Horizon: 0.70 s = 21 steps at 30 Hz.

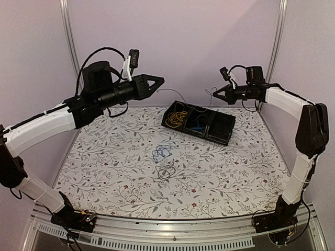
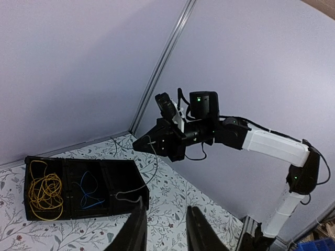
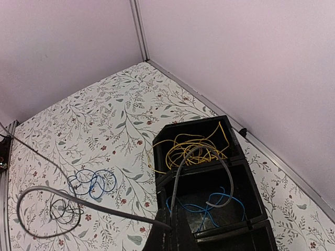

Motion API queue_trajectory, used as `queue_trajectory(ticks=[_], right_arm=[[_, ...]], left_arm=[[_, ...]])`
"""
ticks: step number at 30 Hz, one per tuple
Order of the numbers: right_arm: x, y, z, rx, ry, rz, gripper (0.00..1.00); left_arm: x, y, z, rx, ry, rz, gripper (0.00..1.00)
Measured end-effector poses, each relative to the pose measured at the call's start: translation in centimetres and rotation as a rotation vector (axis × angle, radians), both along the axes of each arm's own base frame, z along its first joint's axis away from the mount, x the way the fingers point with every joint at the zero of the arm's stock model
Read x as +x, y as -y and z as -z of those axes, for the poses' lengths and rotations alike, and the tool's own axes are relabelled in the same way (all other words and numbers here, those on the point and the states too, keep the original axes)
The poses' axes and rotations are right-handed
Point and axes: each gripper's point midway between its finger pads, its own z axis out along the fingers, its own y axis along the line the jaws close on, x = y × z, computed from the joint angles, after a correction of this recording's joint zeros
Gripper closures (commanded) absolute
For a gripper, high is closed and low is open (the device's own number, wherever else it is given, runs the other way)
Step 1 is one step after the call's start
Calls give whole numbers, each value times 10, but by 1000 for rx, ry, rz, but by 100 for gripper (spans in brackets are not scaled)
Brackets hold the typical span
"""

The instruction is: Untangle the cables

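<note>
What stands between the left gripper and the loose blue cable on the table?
Nothing visible. The open left gripper hangs high; the blue cable lies uncovered on the table. The right gripper's grey cable dangles aside, over the tray.

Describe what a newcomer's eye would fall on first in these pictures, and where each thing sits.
A black tray sits at the far middle of the floral table, yellow cable in one end compartment, blue cable in the middle one. Above it the right gripper pinches a thin grey cable. A blue bundle and a black bundle lie loose at mid-table.
</note>
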Motion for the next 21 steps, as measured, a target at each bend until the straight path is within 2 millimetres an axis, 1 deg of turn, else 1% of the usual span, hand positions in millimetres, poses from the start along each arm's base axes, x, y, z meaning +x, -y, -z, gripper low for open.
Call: queue_trajectory(ticks=[4,7,11,13,17,21], right_arm=[[14,30,-4,-13,2,75,100],[23,51,-7,-27,5,122,100],[36,80,-21,-37,39,189,100],[41,92,-28,-42,57,218,100],[47,111,-34,-45,68,260,100],[50,116,-42,-43,80,274,100]], left_arm=[[12,17,27,22,-42,21,53],[19,27,50,49,-83,40,51],[21,33,76,82,-126,53,51],[20,33,83,91,-140,57,51],[19,33,90,95,-154,59,51],[19,32,94,97,-164,58,51]])
